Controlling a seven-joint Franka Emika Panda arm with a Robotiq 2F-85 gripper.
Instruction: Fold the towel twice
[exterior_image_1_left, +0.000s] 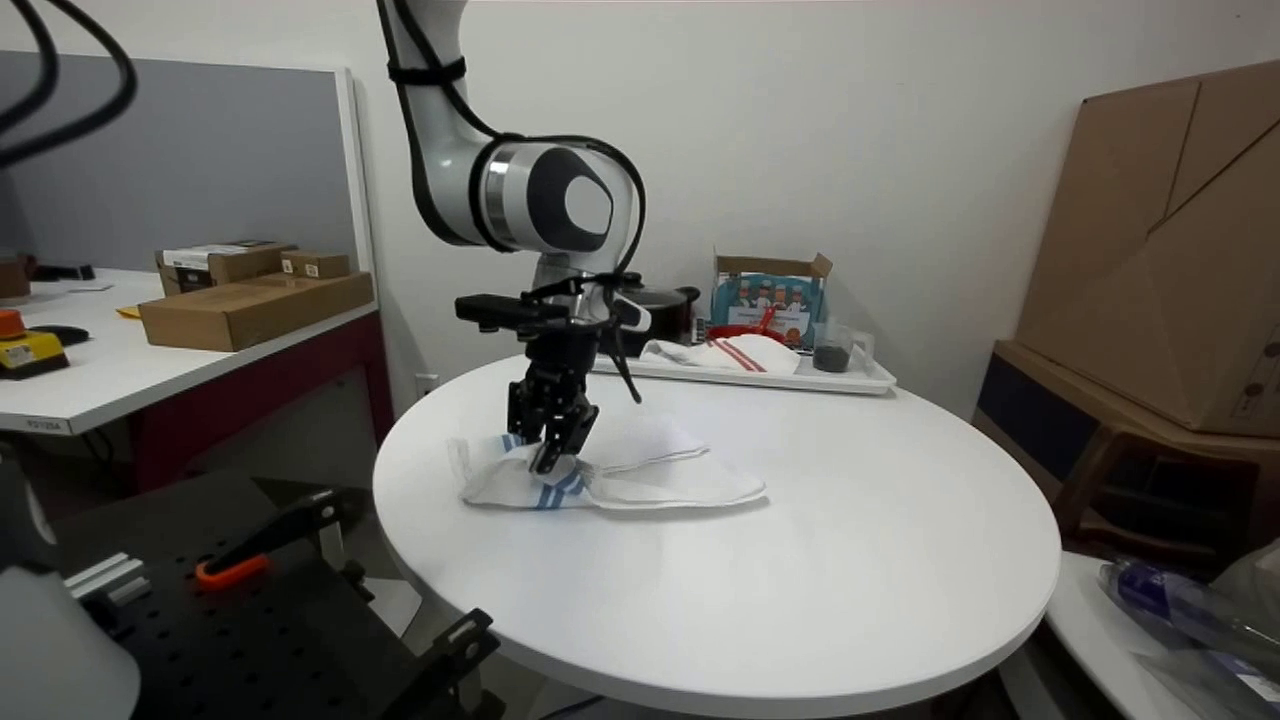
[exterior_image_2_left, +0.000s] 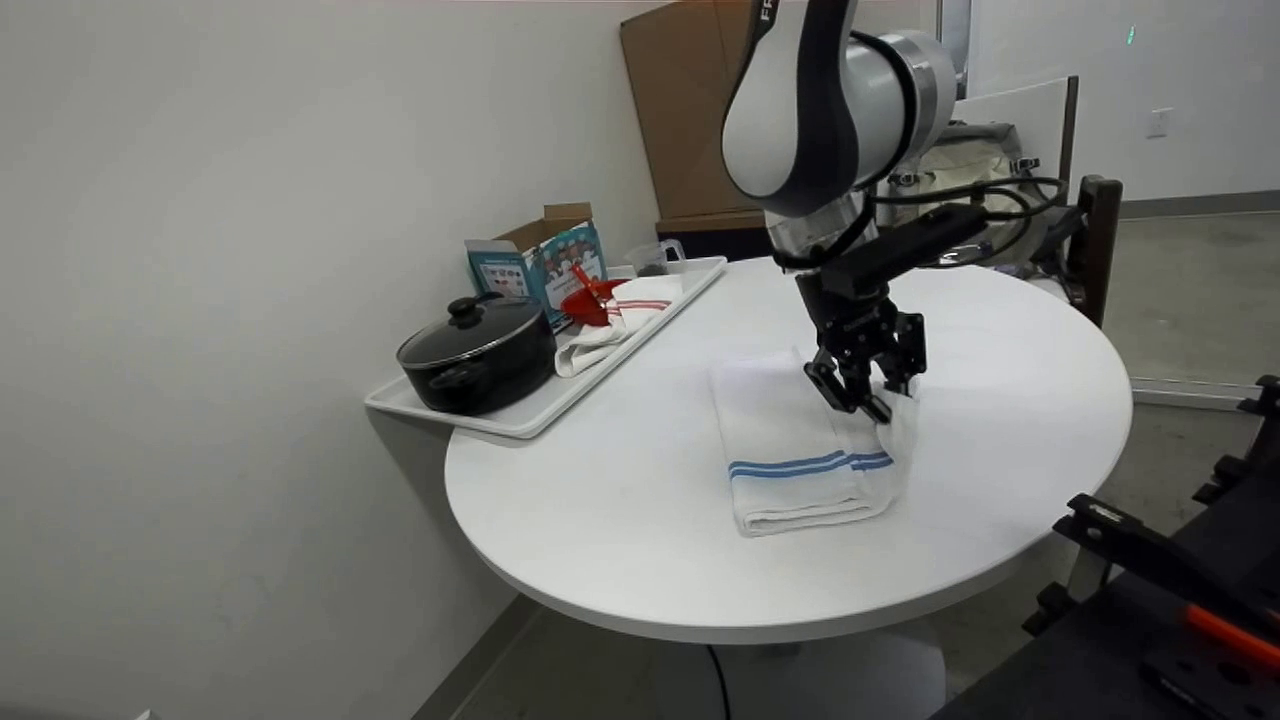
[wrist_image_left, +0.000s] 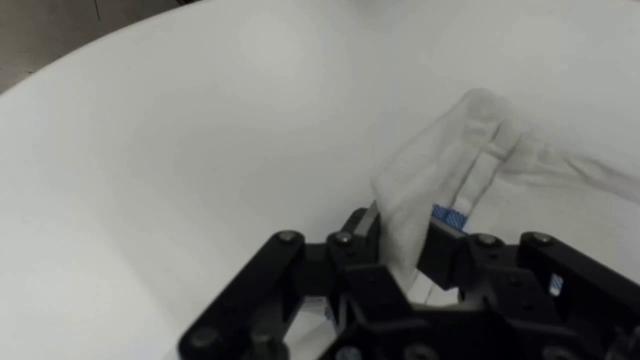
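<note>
We are looking at a round white table (exterior_image_2_left: 620, 520), and the towel (exterior_image_2_left: 775, 420) is lying on its top, with all borders inside the table's rim. The cloth is showing several layers whose edges are not quite lining up, so we are judging that one fold is made and the second is waiting. From its thin, creased look we are expecting a light and very soft thing: nothing is risking to break, but it will be sagging, and the layers may be slipping over each other. For this reason we are preferring to take hold at the side edge, deep enough to catch every layer, not only the upper one.

The gripper (wrist_image_left: 406, 239) is pointing down, somewhat tilted, low over this edge. Its jaws are nearly shut, and a strip of the cloth is squeezed between them. Whether the fingertips (wrist_image_left: 442, 250) are touching the table, we cannot tell. In the wrist view, the blue stripes (wrist_image_left: 449, 216) are peeping out just beside one of them.
</note>
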